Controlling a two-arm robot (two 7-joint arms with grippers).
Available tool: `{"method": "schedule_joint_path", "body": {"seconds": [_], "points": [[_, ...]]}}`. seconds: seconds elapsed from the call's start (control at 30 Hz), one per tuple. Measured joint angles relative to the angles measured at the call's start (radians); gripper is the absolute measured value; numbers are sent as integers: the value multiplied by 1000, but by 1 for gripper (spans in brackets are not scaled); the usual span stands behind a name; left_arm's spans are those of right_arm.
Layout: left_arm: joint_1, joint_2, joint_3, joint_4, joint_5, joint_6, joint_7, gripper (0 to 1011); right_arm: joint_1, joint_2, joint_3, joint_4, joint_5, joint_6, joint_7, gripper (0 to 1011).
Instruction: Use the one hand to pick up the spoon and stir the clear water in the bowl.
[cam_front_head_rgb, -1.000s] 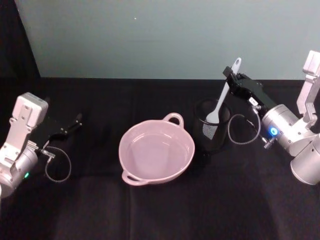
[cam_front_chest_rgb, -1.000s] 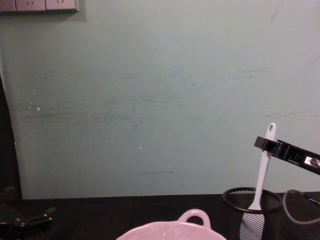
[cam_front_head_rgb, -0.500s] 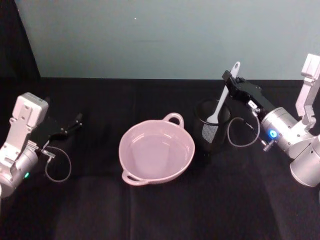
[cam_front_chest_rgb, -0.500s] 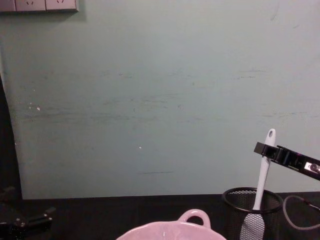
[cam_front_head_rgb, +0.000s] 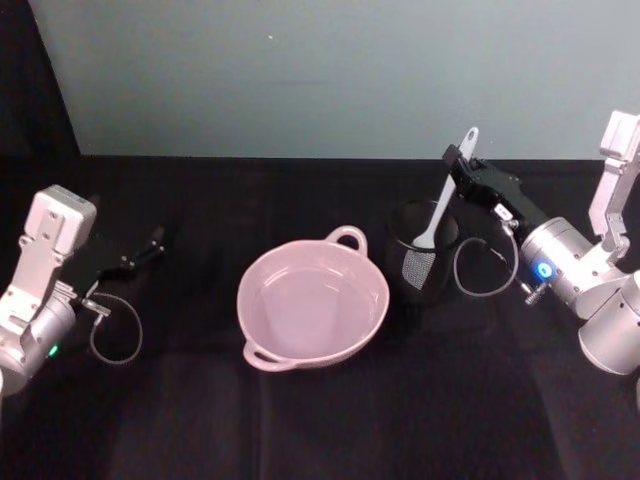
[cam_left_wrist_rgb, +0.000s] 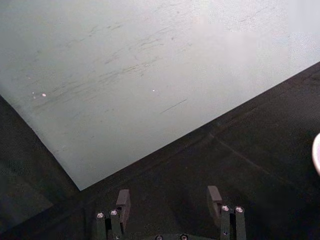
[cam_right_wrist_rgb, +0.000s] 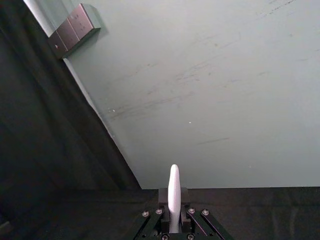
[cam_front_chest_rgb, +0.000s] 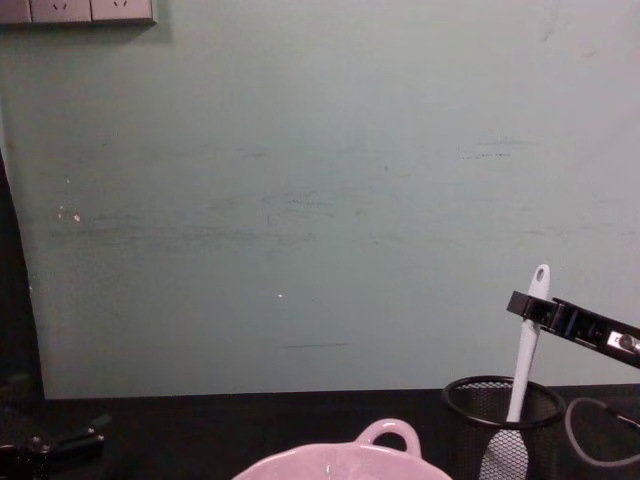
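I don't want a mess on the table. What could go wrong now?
The right gripper pinches the spoon only near its handle's top, so it might slip or swing. Its head is inside the mesh cup, which could catch and tip. The bowl holds water close beside it, so a bump could splash.

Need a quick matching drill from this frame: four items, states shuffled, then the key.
Items:
1. spoon
2. bowl
3. right gripper
4. left gripper

States:
A. holds clear water
B. idle at the table's left side, jaws open
C. stands in the black mesh cup
D. shut on a white handle

Pairs: 1-C, 2-A, 3-D, 4-B
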Motion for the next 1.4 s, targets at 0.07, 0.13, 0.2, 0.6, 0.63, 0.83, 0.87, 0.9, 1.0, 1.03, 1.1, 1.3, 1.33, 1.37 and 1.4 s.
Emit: {"method": "schedule_joint_path", "body": {"seconds": [0.07, 0.13, 0.2, 0.6, 0.63, 0.83, 0.87, 0.9, 1.0, 1.03, 1.1, 1.3, 1.33, 1.37, 1.4], "points": [[0, 0, 0, 0, 0, 0, 0, 1012, 0, 0, 0, 0, 0, 0, 0, 117], [0, 0, 0, 0, 0, 0, 0, 1011, 0, 0, 0, -1, 0, 0, 0, 116], [0, 0, 0, 0, 0, 0, 0, 1011, 0, 0, -1, -1, 0, 0, -1, 117], [0, 0, 0, 0, 0, 0, 0, 1011, -1, 0, -1, -4, -1, 2, -1, 409], [0, 0, 0, 0, 0, 0, 0, 1011, -1, 0, -1, -4, -1, 2, -1, 424], [0, 0, 0, 0, 0, 0, 0, 1011, -2, 0, -1, -4, -1, 2, -2, 628], [0, 0, 0, 0, 0, 0, 0, 1011, -2, 0, -1, -4, -1, 3, -2, 652], [0, 0, 0, 0, 0, 0, 0, 1011, -2, 0, -1, -5, -1, 2, -2, 713], [0, 0, 0, 0, 0, 0, 0, 1011, -1, 0, 0, -5, -1, 2, -2, 788], [0, 0, 0, 0, 0, 0, 0, 1011, -2, 0, 0, -5, -1, 2, -2, 820], [0, 0, 0, 0, 0, 0, 0, 1011, -3, 1, -1, -8, -4, 2, -5, 863], [0, 0, 0, 0, 0, 0, 0, 1011, -24, 14, -2, -42, -50, -6, -57, 1002], [0, 0, 0, 0, 0, 0, 0, 1011, -30, 19, 0, -52, -59, -6, -65, 1002], [0, 0, 0, 0, 0, 0, 0, 1011, -34, 21, 1, -58, -64, -6, -70, 1003], [0, 0, 0, 0, 0, 0, 0, 1011, -38, 24, 3, -64, -68, -5, -74, 1003]]}}
